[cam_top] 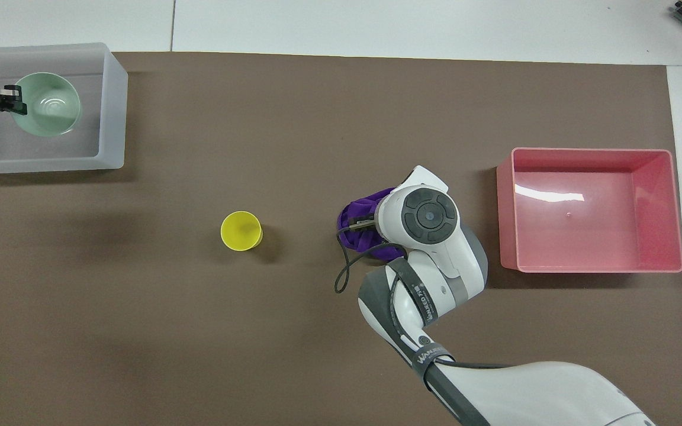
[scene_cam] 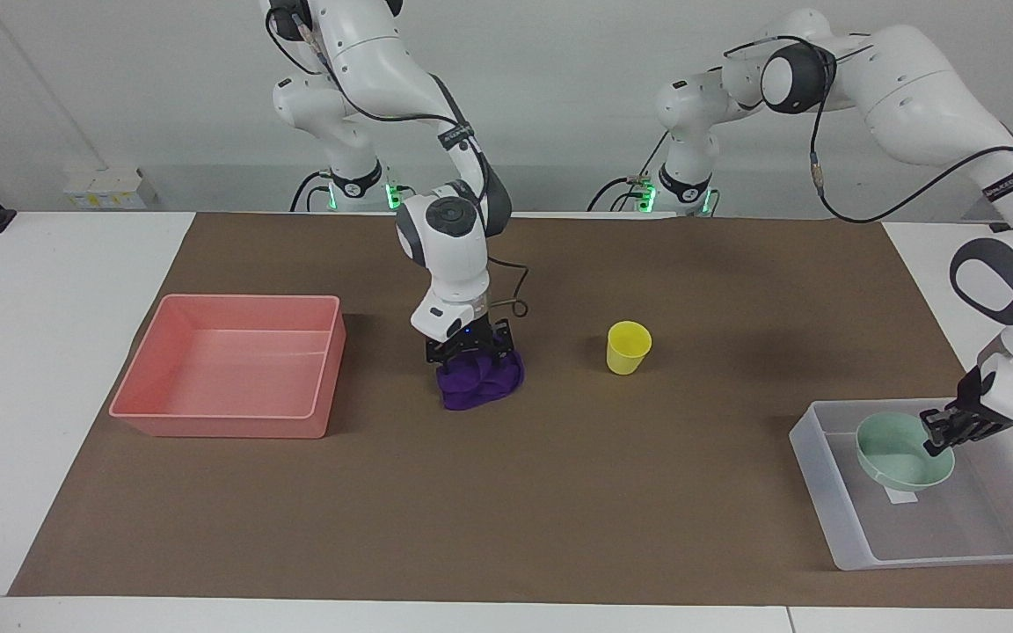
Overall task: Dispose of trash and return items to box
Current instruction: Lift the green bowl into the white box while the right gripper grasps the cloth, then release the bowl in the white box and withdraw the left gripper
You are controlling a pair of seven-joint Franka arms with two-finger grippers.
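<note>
Nearest the robots, the right gripper (scene_cam: 470, 352) was down on the purple cloth (scene_cam: 480, 380), fingers spread wide over the top of the bunch, not closed on it. Cloth lay crumpled on the brown mat (scene_cam: 559, 510), roughly mid-surface, between the pink bin (scene_cam: 225, 422) and the yellow cup (scene_cam: 628, 347). From overhead the right arm's wrist covered most of the cloth (cam_top: 357, 220); only its edge twd the cup showed.

Yellow cup (cam_top: 241, 231) stood upright on the mat, apart from the cloth, on the side twd the left arm's end, about as near the robots as the cloth. Nothing touching it.

Pink bin (cam_top: 675, 207) sat at the right arm's end of the surface, beside the cloth but w/ a gap between them.

Farther from the robots, at the left arm's end, was the translucent box (scene_cam: 814, 475). Left gripper (scene_cam: 942, 437) was over the box, fingers clamped on the rim of the mint-green bowl (scene_cam: 898, 462). Bowl hung tilted inside the box's outline; can't tell whether it touched the floor of the box. Overhead, the bowl (cam_top: 48, 112) showed in the box (cam_top: 113, 106) w/ the left gripper (cam_top: 12, 99) pinching its rim. White sticker (scene_cam: 902, 498) peeked out under the bowl.
</note>
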